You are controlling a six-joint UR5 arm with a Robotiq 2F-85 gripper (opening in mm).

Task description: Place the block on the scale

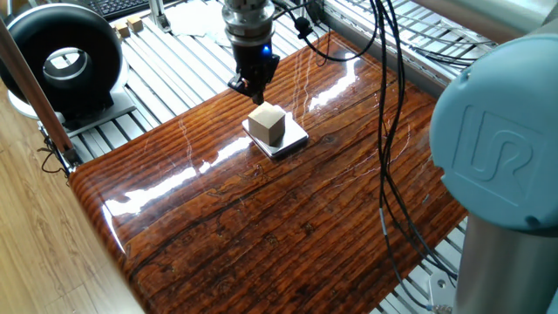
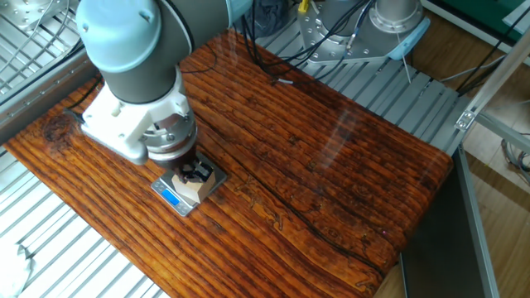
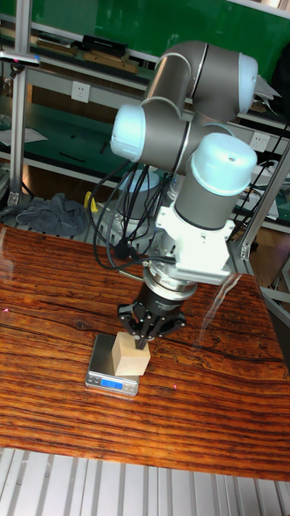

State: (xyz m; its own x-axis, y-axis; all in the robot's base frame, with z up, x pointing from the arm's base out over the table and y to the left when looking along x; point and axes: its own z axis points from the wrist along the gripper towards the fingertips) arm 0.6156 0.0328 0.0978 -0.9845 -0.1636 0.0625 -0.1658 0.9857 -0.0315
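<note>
The block, a small tan wooden cube, rests on the scale, a thin white square pad on the glossy wooden table. My gripper hangs just above and behind the block, clear of it, fingers drawn together with nothing between them. In the other fixed view the gripper covers part of the block, and the scale's blue mark shows at its front edge. In the tall view the gripper points down at the top back edge of the block, which sits on the scale.
A black ring-shaped device stands at the far left on the metal frame. A keyboard and tiny wooden pieces lie at the top left. Black cables hang over the table's right side beside the arm's base.
</note>
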